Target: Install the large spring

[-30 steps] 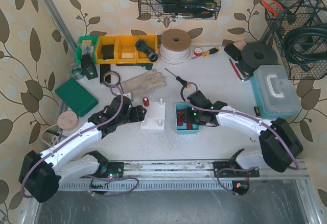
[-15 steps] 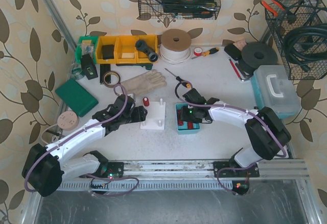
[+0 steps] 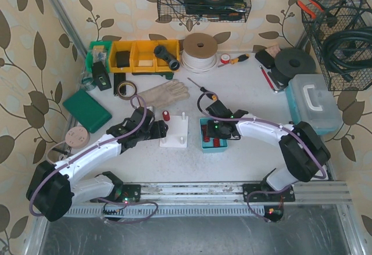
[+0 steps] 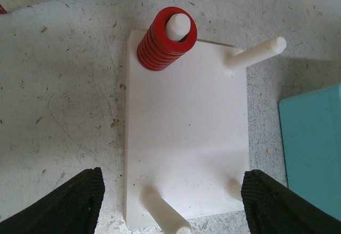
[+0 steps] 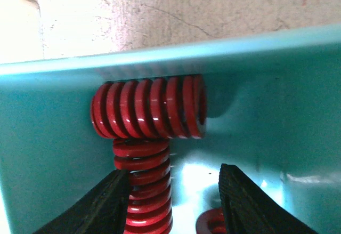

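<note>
We see a white peg board (image 4: pixel 186 132) with four pegs. A red spring (image 4: pixel 167 38) stands on the peg at its far left corner. The left gripper (image 4: pixel 170 207) is at the left edge of the peg board. Its jaws are wide, one finger on each side, and it holds nothing. Just to the right of the peg board sits a teal tray (image 3: pixel 213 134). The large red spring (image 5: pixel 149 107) lies on its side in that tray, against a wall. A thin red spring (image 5: pixel 143 186) touches it. The right gripper (image 5: pixel 173 202) is down in the tray, half open, squeezing nothing.
</note>
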### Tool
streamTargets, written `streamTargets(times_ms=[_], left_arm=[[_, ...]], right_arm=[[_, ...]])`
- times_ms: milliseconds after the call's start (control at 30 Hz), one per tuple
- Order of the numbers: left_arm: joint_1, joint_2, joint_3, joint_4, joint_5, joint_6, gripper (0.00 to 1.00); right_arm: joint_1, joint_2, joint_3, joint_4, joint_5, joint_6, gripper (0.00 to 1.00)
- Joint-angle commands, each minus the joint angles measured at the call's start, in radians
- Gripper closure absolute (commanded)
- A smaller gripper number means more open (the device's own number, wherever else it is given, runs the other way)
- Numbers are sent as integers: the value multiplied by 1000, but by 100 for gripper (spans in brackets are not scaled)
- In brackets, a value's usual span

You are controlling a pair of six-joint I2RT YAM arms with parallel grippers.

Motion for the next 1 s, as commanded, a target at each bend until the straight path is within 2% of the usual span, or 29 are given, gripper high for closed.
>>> streamTargets(times_ms=[0,533,967], left_arm=[[-4,-8,29,32,-4,12,26],[-3,-7,27,35,-4,15,26],[-1,-3,26,39,-3,16,26]], right_arm=[[7,-33,4,-68,56,-2,52],[103,52,84,-95,93,8,47],[101,157,91,-101,125,23,54]])
